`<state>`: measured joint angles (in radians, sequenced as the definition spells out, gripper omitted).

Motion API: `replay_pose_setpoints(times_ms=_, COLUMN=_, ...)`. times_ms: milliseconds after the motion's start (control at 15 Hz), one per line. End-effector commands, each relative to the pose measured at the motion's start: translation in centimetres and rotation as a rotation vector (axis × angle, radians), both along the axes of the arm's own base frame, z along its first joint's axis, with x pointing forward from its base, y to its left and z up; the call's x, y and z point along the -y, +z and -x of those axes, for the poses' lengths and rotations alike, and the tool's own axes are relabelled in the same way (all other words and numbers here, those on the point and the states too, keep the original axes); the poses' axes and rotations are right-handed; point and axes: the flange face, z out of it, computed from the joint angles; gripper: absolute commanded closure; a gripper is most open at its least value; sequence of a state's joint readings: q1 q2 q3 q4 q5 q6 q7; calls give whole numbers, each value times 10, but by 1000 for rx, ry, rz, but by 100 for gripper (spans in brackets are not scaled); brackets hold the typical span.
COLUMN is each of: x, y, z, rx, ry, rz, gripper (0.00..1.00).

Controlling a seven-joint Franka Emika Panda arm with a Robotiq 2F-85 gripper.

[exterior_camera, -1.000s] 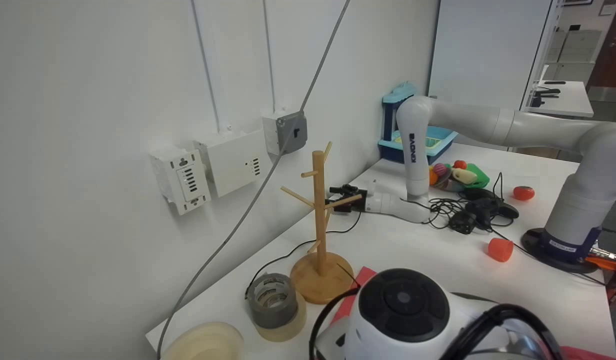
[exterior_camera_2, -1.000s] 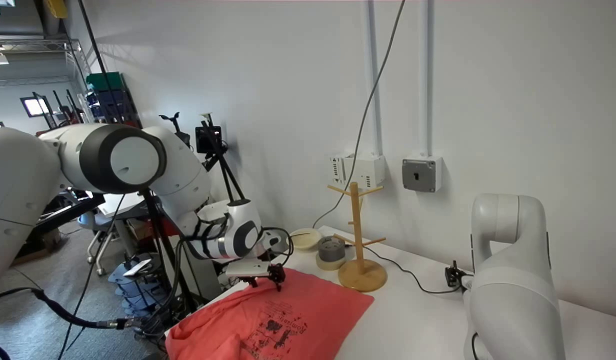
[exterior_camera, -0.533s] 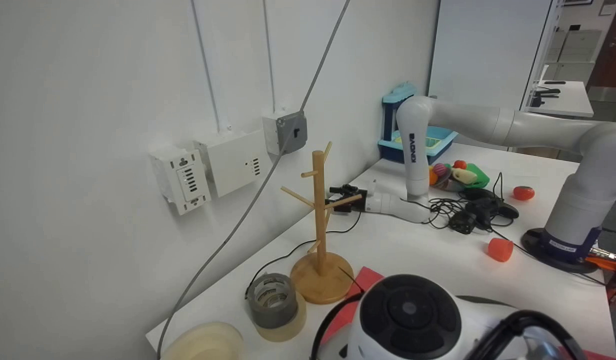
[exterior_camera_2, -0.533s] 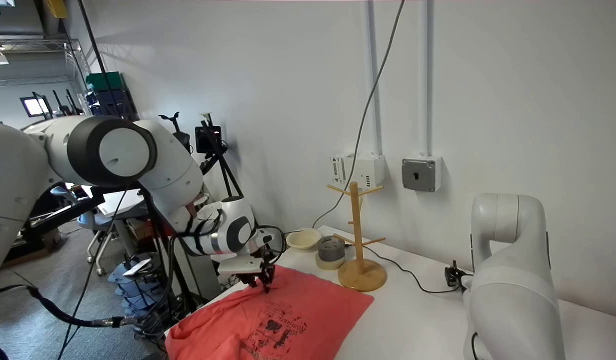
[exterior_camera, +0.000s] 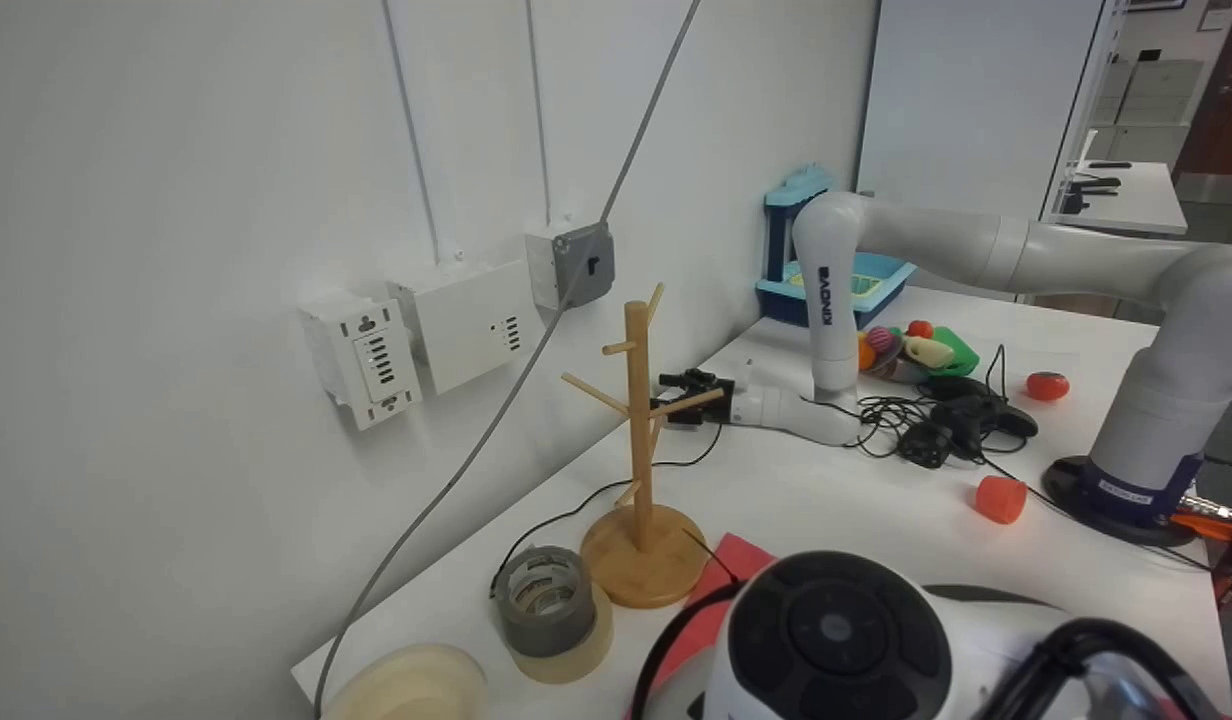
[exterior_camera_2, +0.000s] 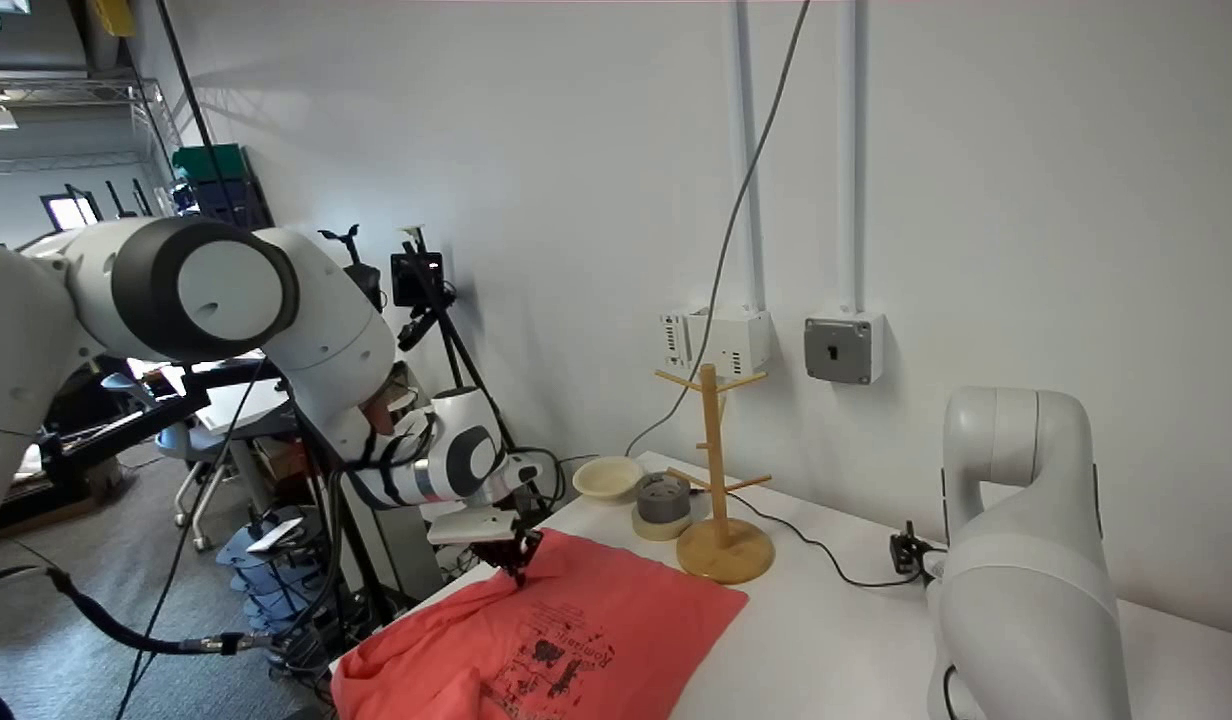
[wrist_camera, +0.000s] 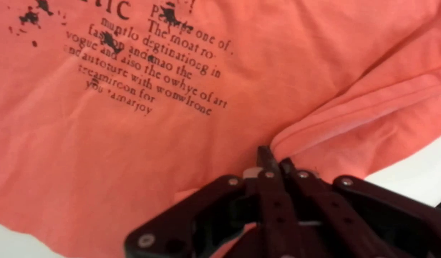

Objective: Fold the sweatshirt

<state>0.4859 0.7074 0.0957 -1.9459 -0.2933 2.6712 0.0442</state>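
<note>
Near the wrist view's centre, the gripper (wrist_camera: 276, 159) is pinching a thin ridge of the sweatshirt (wrist_camera: 202, 139) between jaws standing close together, while the rest is filling most of that frame and, in an exterior view, lying at bottom centre on the table (exterior_camera_2: 821, 650). With seemingly so little caught, the ridge could be slipping out under a pull, or the whole sweatshirt dragging along if nothing is pinning it. Farther out, the arm (exterior_camera_2: 321, 335) is spanning that exterior view's left, sloping down rightward, its end hanging low over the sweatshirt's upper edge.
</note>
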Motion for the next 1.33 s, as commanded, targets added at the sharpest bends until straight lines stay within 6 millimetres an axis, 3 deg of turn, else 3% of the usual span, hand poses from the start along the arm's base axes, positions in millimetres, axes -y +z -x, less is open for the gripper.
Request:
replay_pose_setpoints(times_ms=0, x=14, y=16, z=12, rx=31, ry=-25, rz=32, gripper=99)
replay_pose_setpoints(times_ms=467, x=45, y=28, z=38, rx=41, ry=-97, rz=50, gripper=99)
replay_pose_setpoints(times_ms=1000, x=121, y=28, z=63, rx=83, ry=-325, rz=136, gripper=99)
replay_pose_setpoints(times_ms=1267, x=146, y=24, z=81, rx=77, ry=-418, rz=170, gripper=99)
